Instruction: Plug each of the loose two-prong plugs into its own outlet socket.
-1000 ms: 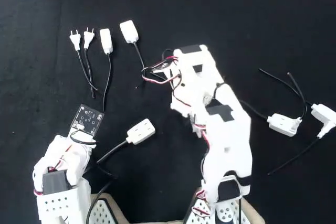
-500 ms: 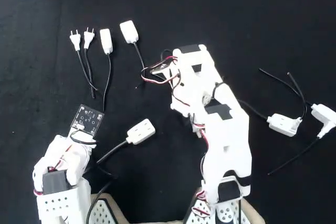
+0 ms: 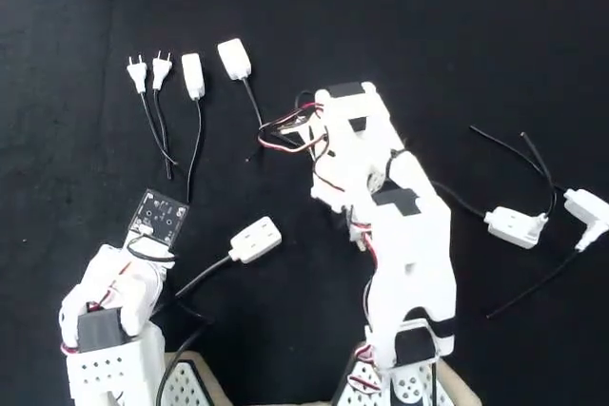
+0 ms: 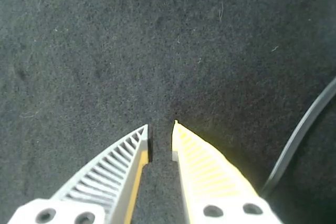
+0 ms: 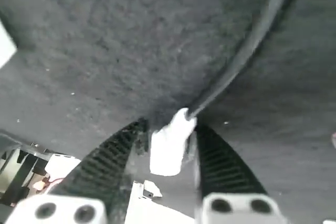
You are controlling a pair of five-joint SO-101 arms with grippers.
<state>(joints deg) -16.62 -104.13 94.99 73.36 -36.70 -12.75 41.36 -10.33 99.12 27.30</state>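
I find the most open room on the desk point(image 3: 457, 64) toward its far right corner, where bare black cloth runs up to the far edge. The strip out from the near edge, between the arms, is tighter. A socket point(image 3: 255, 238) lies there, and its socket cord point(image 3: 205, 273) trails back toward the near edge.

Toward the far left corner, four things lie in a row, well apart from both arms: a left plug point(image 3: 136, 71), a second plug point(image 3: 162, 67), a slim block point(image 3: 192, 73) and a broad block point(image 3: 233, 57). By the right edge sit a right socket point(image 3: 514, 225) and a white fitting point(image 3: 585, 208), with thin black leads looping around them.

The cloth is matte and felt-like, flecked with lint. The plugs, blocks and sockets are smooth white plastic, and the cords are round and black.

The left arm point(image 3: 109, 311) is folded at the near left corner. Its left gripper point(image 4: 160, 125) has ribbed, wedge-shaped fingers, one white and one yellow. The jaws are all but closed, with a thin slit between them and nothing in it. They hang over bare cloth, and a stray cord point(image 4: 299, 140) passes beside the yellow finger without touching it.

The right arm point(image 3: 381, 197) stretches from the near edge to mid-desk. Its right gripper point(image 5: 169, 124) has black ribbed jaws part open around a small, blocky plug point(image 5: 170, 148). That plug sits right at the fingertips, and its plug cord point(image 5: 247, 51) runs out from between them across the cloth.
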